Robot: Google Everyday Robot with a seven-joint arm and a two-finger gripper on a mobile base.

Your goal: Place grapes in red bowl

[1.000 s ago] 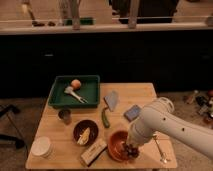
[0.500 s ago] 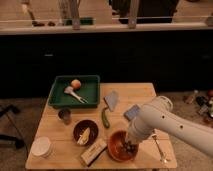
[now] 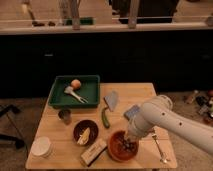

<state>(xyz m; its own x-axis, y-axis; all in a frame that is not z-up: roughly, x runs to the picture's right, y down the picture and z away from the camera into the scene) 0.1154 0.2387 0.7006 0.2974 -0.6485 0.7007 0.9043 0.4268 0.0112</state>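
Observation:
The red bowl [image 3: 116,148] stands near the front edge of the wooden table [image 3: 55,131], right of the middle. My gripper [image 3: 128,143] reaches down from the white arm [image 3: 160,119] into the bowl from the right. A dark shape inside the bowl under the gripper may be the grapes [image 3: 127,148]. I cannot tell it apart from the gripper's own tip, nor whether it is held or resting in the bowl.
A green tray [image 3: 91,95] at the back left holds an orange [image 3: 75,83] and a white utensil [image 3: 74,94]. A dark brown bowl [image 3: 85,132], small cup [image 3: 64,115], white container [image 3: 41,147], green vegetable [image 3: 105,118], grey pouch [image 3: 111,100], boxed bar [image 3: 94,152] and fork [image 3: 159,148] lie around.
The arm has shifted slightly left and lower, bringing the gripper further over and into the red bowl. Nothing else on the table has moved.

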